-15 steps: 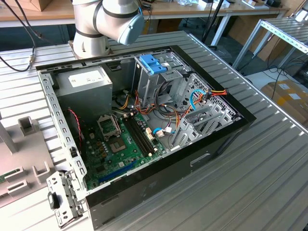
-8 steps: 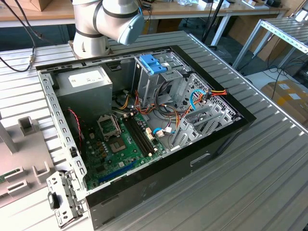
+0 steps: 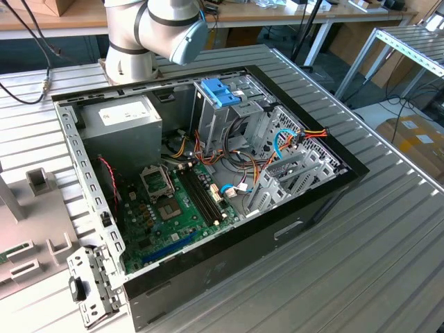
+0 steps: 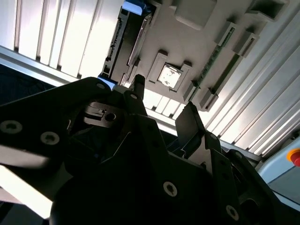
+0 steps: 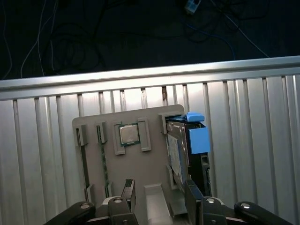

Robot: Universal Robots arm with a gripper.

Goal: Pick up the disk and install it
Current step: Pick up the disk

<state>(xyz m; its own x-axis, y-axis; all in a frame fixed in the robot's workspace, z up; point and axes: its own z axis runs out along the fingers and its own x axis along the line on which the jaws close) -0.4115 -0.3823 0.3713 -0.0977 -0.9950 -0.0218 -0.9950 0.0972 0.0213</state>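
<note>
**Open hand above the parts tray, disk on edge in its slot**

In both wrist views I look past the hand (image 5: 159, 185) down onto a grey fixture tray (image 5: 140, 168) that lies on the slatted aluminium surface (image 5: 37, 140). The two black fingers (image 5: 129, 191) are spread wide apart. Nothing is clamped between them, and only the tray's bare middle shows through the gap.

The disk (image 5: 179, 154) stands on edge in a slot along one side of the tray. Its pale label face is turned toward the tray's middle, and a bright blue plastic piece (image 5: 199, 139) is against its outer side. The disk is outside the gap between the fingers, near one finger, and I see no contact between them.

In a square recess near the tray's centre sits a processor chip (image 5: 129, 135). On the far side of the chip from the disk, thin memory modules (image 5: 104, 161) stand in narrow slots.

The second wrist view shows the hand (image 4: 164, 93) from below its body. The fingers are likewise apart, the chip (image 4: 168, 76) is beyond them and the disk (image 4: 123, 44) is further off.

In the exterior view the arm (image 3: 152, 31) rises behind an open computer case (image 3: 291, 229). Inside the case are a motherboard (image 3: 173, 208), a grey power-supply box (image 3: 128, 118) and a blue bay latch (image 3: 220, 91) on top of the drive cage. The tray's edge (image 3: 28, 208) shows at the exterior view's left.
</note>
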